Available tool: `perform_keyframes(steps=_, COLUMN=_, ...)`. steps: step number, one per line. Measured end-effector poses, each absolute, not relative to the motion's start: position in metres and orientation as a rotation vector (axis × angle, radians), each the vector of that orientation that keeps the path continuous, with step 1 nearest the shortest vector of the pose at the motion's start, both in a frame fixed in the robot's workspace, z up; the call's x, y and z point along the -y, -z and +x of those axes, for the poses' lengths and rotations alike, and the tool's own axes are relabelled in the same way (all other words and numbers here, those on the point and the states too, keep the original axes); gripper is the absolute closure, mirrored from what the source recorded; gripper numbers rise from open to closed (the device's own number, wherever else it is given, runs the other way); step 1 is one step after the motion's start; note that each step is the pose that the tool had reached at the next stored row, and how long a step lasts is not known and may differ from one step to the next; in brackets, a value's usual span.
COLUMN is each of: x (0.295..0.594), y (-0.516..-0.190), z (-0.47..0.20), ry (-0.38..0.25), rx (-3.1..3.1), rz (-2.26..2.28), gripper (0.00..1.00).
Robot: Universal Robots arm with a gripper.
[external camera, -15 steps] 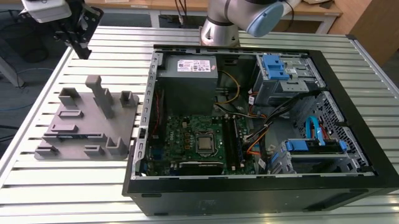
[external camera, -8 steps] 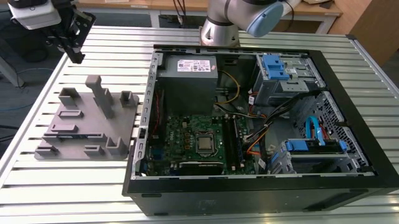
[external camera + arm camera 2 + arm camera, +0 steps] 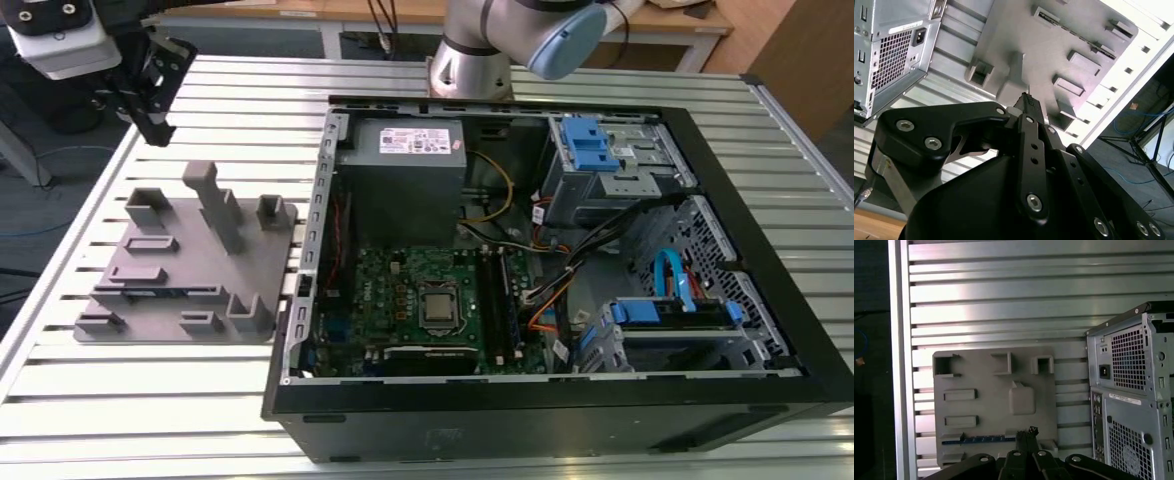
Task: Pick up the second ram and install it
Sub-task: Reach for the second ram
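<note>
The second ram (image 3: 158,293) stands on its long edge in a slot near the front of the grey fixture block (image 3: 187,262), at the exterior view's left. In the first wrist view the ram (image 3: 981,440) is a thin dark strip with bluish patches. My gripper (image 3: 158,130) hangs in the air above the table, behind the fixture block and well away from the ram. Its black fingers (image 3: 1027,433) press together with nothing between them. In the second wrist view the gripper (image 3: 1027,98) points towards the fixture block (image 3: 1054,55).
An open computer case (image 3: 307,300) lies on the slatted metal table (image 3: 160,400) to the fixture's right, showing the motherboard (image 3: 400,285), the power supply (image 3: 400,190) and blue drive brackets (image 3: 587,145). Upright posts (image 3: 214,205) stand on the fixture. The arm's base (image 3: 474,60) is behind the case.
</note>
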State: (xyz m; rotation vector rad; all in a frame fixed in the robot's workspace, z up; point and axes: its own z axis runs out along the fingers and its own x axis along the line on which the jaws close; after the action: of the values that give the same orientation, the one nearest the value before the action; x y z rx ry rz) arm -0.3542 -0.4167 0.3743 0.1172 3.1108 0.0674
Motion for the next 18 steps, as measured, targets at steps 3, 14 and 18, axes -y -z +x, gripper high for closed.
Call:
perform_keyframes(steps=3, x=0.418, y=-0.371, z=-0.358, ry=-0.068, rx=-3.111, rz=0.117, gripper=0.89)
perform_keyframes(steps=14, x=0.421, y=-0.357, z=-0.367, ry=-0.068, rx=-3.111, rz=0.117, gripper=0.89)
perform_keyframes(steps=18, x=0.422, y=-0.352, z=-0.371, ry=-0.067, rx=-3.111, rz=0.117, gripper=0.89)
